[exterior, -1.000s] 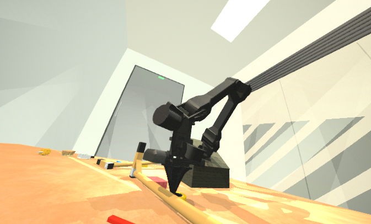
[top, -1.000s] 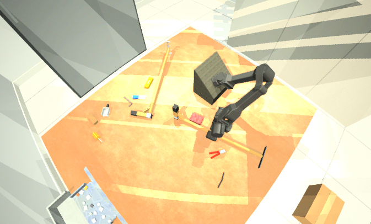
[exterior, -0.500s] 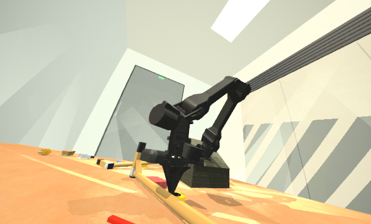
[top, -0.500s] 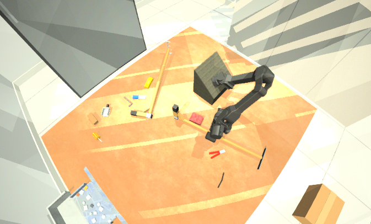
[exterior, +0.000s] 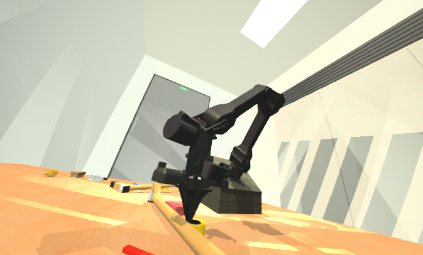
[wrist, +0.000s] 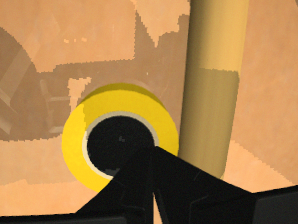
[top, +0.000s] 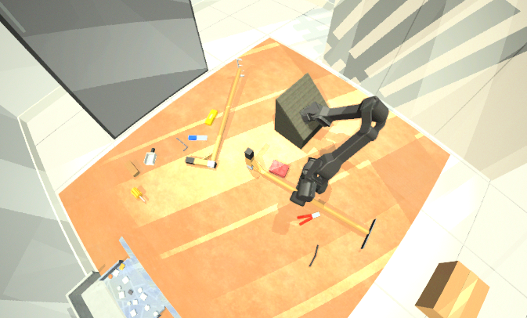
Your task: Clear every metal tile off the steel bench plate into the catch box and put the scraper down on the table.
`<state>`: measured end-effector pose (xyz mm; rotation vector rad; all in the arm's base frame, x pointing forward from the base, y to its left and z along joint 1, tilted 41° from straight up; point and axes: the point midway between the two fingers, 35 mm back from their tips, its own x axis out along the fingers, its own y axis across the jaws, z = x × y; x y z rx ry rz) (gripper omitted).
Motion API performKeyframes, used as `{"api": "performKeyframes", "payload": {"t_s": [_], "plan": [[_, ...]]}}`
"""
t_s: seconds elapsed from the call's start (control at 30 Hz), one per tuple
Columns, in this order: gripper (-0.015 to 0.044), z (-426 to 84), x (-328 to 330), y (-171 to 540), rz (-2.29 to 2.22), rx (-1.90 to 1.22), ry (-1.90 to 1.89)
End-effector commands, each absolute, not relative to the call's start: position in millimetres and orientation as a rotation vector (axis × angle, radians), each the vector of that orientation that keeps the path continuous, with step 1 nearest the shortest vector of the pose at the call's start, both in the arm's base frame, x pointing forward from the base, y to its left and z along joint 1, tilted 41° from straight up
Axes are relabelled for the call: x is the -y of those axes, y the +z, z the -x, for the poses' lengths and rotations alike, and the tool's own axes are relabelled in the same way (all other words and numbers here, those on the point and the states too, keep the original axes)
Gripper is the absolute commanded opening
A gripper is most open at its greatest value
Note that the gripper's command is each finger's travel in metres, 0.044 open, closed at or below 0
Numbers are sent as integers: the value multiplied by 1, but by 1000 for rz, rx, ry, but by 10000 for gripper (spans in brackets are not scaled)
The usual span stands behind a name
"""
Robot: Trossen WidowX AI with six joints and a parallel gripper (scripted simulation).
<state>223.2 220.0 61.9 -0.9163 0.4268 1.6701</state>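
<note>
The long scraper (top: pixel 342 217) (exterior: pixel 187 232) (wrist: pixel 215 40) lies on the table, its black blade (top: pixel 368 233) at the right and its upright grip (top: pixel 249 153) at the other end. My gripper (exterior: pixel 190 220) (wrist: pixel 149 156) is shut and empty, pointing down just beside the scraper's pole. In the wrist view its tips overlap the inner edge of a yellow ring (exterior: pixel 201 227) (wrist: pixel 72 140) that stands against or close to the pole; contact is unclear. In the top view the arm hides the fingertips. The steel plate (top: pixel 149 282) at bottom left bears several tiles (top: pixel 125 280); the catch box (top: pixel 72 295) adjoins its left end.
A red block (top: pixel 279 168) lies beside the pole, near the arm. Red-handled pliers (top: pixel 305 218) and a thin black rod (top: pixel 315 255) lie on the pole's other side. A second long-handled tool (top: pixel 226 112) lies farther back. The arm's dark wedge base (top: pixel 293 118) stands behind.
</note>
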Motion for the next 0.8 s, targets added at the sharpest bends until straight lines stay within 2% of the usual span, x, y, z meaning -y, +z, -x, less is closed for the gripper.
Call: {"api": "performKeyframes", "payload": {"t_s": [0.0, 0.77], "plan": [[0, -237, -228, 60, 945, -400, 1662], [0, -258, -234, 62, 945, -398, 1661]]}}
